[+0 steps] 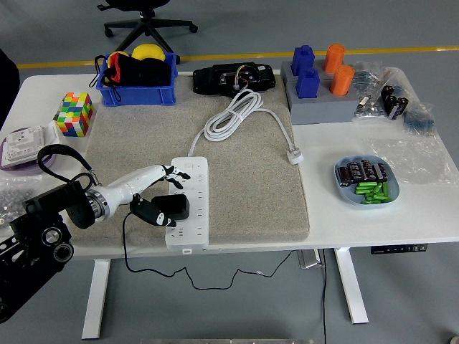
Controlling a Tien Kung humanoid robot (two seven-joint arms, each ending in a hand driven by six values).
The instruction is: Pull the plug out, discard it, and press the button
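A: Plug status?
B: Black plug (174, 207) sits on the white power strip (188, 203), lower half, left side. Its thin black cable trails off the table's front edge.
A: Strip orientation?
B: Long axis runs near-to-far on the grey mat (251, 179), slightly tilted. White cord (233, 118) leaves the far end and coils toward the back.
A: Hand?
B: Left hand (154, 193) is over the strip, dark thumb against the plug's near side, white fingers (172, 173) above it. Can't tell if it's clamped.
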